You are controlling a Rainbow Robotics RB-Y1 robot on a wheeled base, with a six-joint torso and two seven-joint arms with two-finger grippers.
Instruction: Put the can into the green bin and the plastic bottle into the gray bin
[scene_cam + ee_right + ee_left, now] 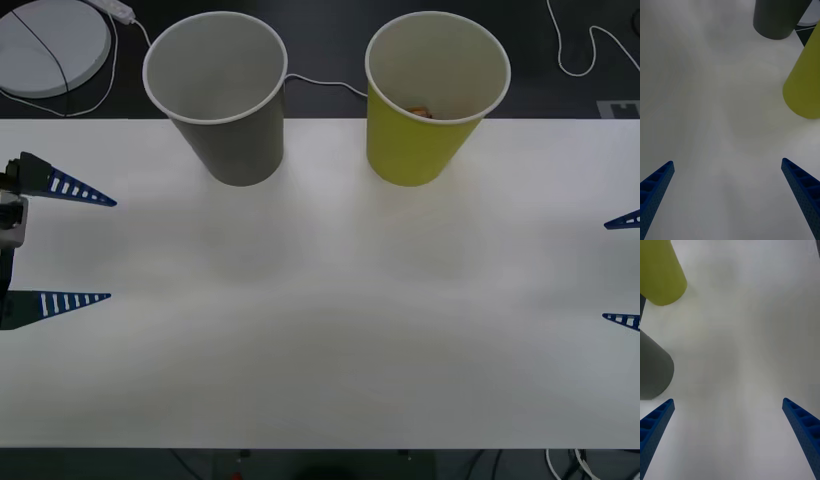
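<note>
The gray bin [228,100] stands at the back of the white table, left of the green bin [430,105]. A small orange-gold piece of the can [419,110] shows deep inside the green bin. The plastic bottle is out of view. My left gripper [112,250] is open at the table's left edge, with nothing between its fingers. At the right edge my right gripper [605,272] is open too and holds nothing. The right wrist view shows the gray bin [778,18] and the green bin [807,86]; the left wrist view shows the green bin [660,273] and the gray bin [653,369].
The white table [320,330] spreads bare between the two grippers. Behind it lie a round white disc [50,45] at the back left and white cables [590,50] on a dark floor.
</note>
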